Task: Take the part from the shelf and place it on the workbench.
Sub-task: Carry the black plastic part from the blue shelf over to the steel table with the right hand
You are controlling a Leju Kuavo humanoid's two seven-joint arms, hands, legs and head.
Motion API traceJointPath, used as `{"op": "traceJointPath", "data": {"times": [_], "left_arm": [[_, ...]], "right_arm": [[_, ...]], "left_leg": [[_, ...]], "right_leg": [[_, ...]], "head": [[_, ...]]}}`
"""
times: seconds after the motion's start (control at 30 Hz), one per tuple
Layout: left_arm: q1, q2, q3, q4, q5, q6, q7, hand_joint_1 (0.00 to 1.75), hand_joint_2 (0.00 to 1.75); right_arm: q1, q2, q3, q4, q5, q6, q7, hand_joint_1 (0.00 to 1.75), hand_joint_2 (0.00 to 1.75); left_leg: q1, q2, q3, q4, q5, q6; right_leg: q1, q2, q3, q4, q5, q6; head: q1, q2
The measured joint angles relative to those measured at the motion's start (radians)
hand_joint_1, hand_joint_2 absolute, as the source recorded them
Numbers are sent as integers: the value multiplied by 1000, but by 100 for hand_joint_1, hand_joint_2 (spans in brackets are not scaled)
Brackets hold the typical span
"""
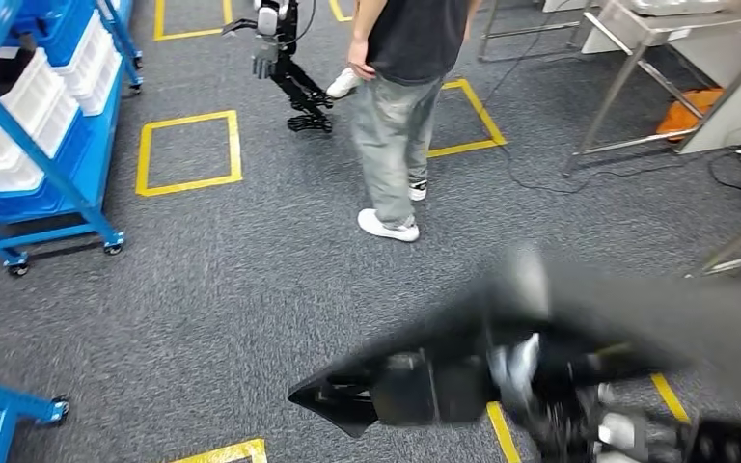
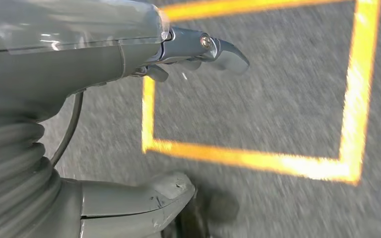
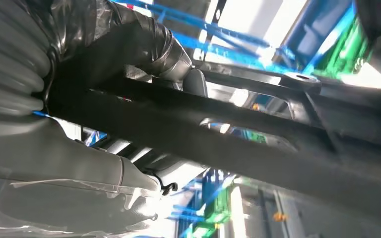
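Fingers of the right hand [image 3: 129, 54] are wrapped around a long black moulded part [image 1: 425, 381], carried low and roughly level over the grey carpet [image 1: 232, 280], presumably so it travels steadily toward the counter. The left hand [image 2: 129, 119] is seen hanging above a yellow taped square [image 2: 258, 158], its fingers apart and nothing held, evidently kept free. Further off, a person [image 1: 400, 116] is seen standing on the carpet, with blue shelving [image 1: 48, 116] of white bins to one side and metal counter legs [image 1: 627, 87] beyond.
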Motion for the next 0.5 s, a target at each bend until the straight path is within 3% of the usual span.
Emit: {"op": "traceJointPath", "data": {"times": [0.07,0.13,0.2,0.27,0.33,0.37,0.4,0.43,0.5], "left_arm": [[7,0,1,1,6,-33,-7,0,175],[8,0,1,1,7,-53,-14,0,175],[5,1,1,1,6,-63,-22,0,175],[7,3,1,1,1,-68,-30,0,175],[13,4,1,1,-3,-70,-33,0,175],[14,5,1,1,-3,-71,-35,0,175],[13,6,1,1,-3,-72,-37,0,175],[12,6,1,1,-3,-73,-40,0,175],[9,6,1,1,-2,-74,-44,0,175]], "right_arm": [[47,6,2,-3,24,19,-35,147,175],[73,13,3,-3,28,22,-39,147,175],[83,19,3,-3,22,21,-31,147,175],[86,27,5,-3,12,21,-18,147,175],[90,35,9,-3,4,20,-8,147,175],[92,39,12,-3,1,20,-5,147,175],[94,41,14,-4,-2,19,-3,147,175],[95,43,17,-5,-6,17,-1,147,175],[96,47,22,-12,-13,10,0,147,175]], "left_leg": [[1,-22,20,-43,3,5],[-2,-2,23,-49,5,18],[-2,22,25,-54,9,33],[-6,47,25,-56,9,44],[-12,74,23,-56,8,48],[-14,86,23,-56,8,49],[-15,97,24,-56,7,49],[-17,107,26,-56,6,49],[-19,123,32,-56,3,47]], "right_leg": [[-1,21,-8,5,1,11],[-5,39,-15,5,4,21],[-4,9,-32,40,-20,29],[-4,-45,-83,150,-81,35],[-5,-66,-144,277,-133,38],[-5,-69,-158,307,-137,38],[-4,-72,-148,292,-120,35],[-2,-77,-118,239,-89,31],[10,-112,-33,86,-29,15]], "head": [[0,0],[0,0],[0,0],[0,0],[0,0],[0,0],[0,0],[0,0],[0,0]]}}
